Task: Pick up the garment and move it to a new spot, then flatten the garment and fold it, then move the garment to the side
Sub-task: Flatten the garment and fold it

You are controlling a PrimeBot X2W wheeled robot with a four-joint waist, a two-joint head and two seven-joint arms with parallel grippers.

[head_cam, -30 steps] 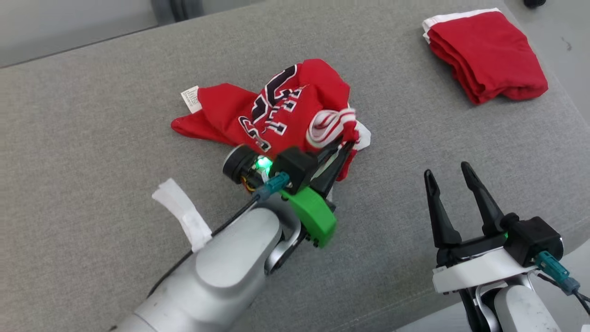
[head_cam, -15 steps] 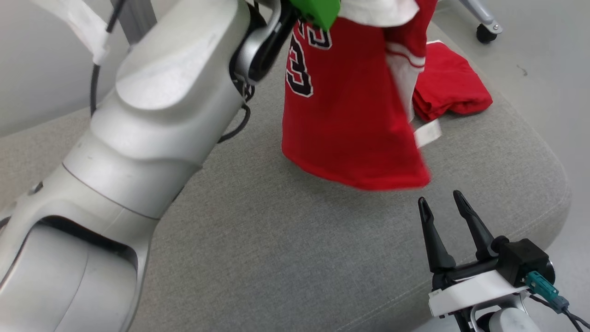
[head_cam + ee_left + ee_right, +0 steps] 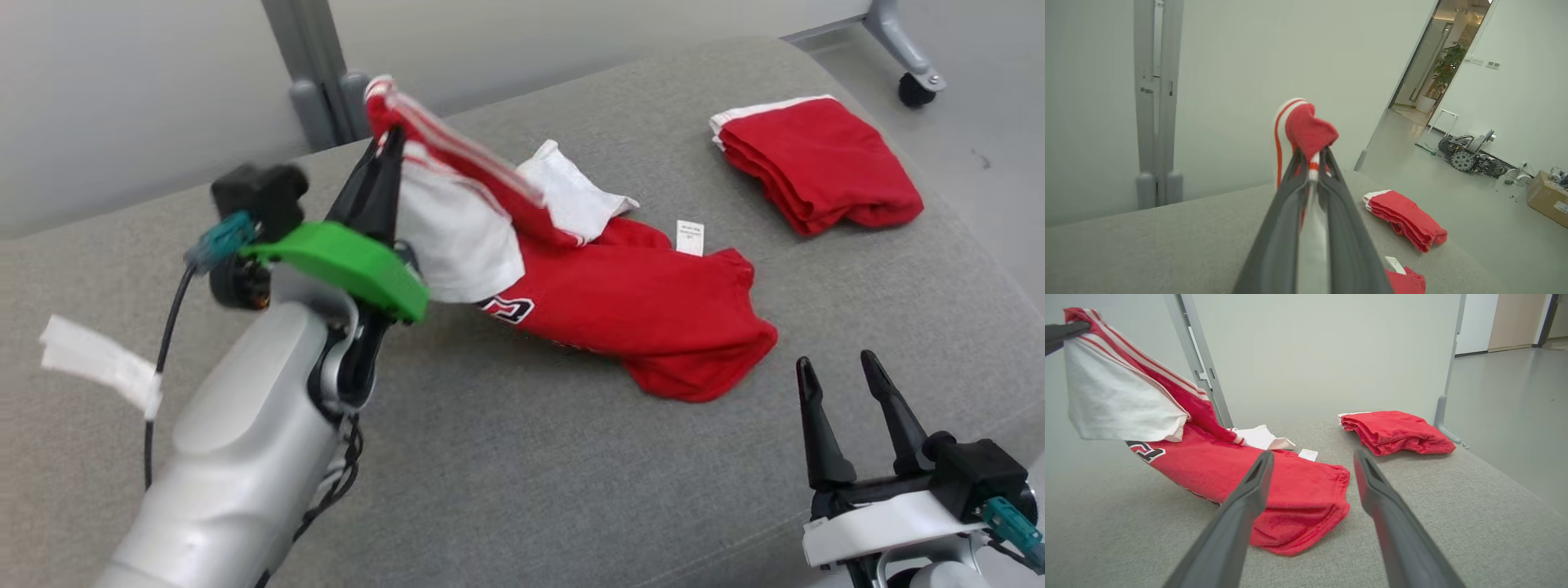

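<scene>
The left gripper (image 3: pixel 390 151) is pinched tight on the striped edge of the red shirt (image 3: pixel 653 314), holding that end up while the rest lies on the grey cushion (image 3: pixel 531 490). The right gripper (image 3: pixel 841 371) gapes wide and empty, just beside the shirt's hem.

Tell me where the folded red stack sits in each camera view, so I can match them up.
Head view: the folded red stack lies at the upper right.
Left wrist view: right of centre, in the lower half.
Right wrist view: just right of centre, about mid-height.
Shared landmark: the white care label on the jersey.
</scene>
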